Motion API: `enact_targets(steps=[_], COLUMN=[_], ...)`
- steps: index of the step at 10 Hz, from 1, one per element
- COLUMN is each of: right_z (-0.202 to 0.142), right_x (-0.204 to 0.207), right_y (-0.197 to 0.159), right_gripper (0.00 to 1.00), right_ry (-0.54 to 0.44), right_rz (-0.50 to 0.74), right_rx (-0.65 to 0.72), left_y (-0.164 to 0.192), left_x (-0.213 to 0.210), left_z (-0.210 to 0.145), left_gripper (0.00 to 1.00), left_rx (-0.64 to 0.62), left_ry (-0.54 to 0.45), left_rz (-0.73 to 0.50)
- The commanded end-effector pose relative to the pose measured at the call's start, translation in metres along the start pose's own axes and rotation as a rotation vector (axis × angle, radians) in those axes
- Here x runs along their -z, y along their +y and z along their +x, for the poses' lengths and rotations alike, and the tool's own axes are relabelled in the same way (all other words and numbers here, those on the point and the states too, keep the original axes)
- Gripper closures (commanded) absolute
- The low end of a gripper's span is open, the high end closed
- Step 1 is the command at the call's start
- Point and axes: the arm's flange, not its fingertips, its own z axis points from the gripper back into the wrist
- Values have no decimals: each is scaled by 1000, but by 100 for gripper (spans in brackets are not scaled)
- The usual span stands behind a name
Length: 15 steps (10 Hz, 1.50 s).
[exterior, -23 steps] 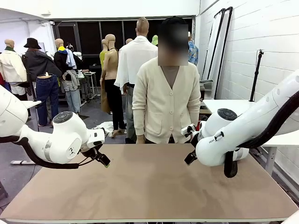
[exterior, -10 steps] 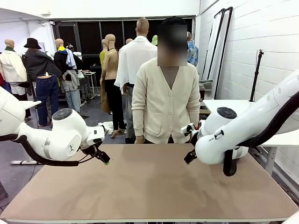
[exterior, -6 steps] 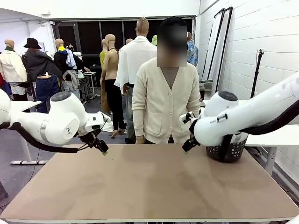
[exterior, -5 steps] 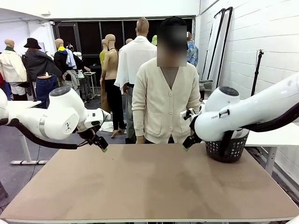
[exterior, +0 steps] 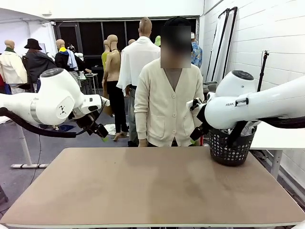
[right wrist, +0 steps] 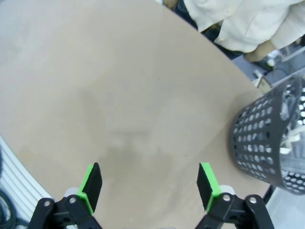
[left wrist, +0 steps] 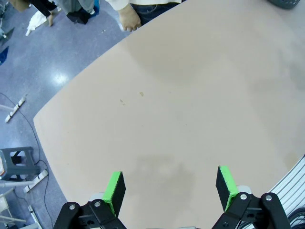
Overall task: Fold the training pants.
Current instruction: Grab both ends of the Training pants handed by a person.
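Over table [exterior: 152, 191] | left fingers [left wrist: 114, 190] spread | right fingers [right wrist: 91, 185] spread

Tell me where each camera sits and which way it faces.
Front view: fixed between the arms, facing across the table at the person; left gripper and right gripper hang open above it.
Left wrist view: on the left wrist, looking down at the table and the person's hand; its own open fingers at the bottom edge.
Right wrist view: on the right wrist, looking down at the table and a black basket; own open fingers below.
Shared: front and right wrist views both show the basket.
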Motion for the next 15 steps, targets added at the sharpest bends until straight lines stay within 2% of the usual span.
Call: enact_targets(steps=[1, 9, 15], right_z=[-3, -5, 0], right_x=[-12, -22, -42], right_y=[-5, -13, -8], right_gripper=[0, 0, 0], right_ry=[-18, -45, -103], right_rz=[28, 43, -14], right_rx=[-20, -1, 28], left_y=[0, 8, 0], left_x=[-9, -18, -35], left_z=[0, -9, -10], left_gripper=[0, 0, 0], left_rx=[19, 20, 30], left_ry=[-10, -21, -61], left_rz=[1, 1, 27])
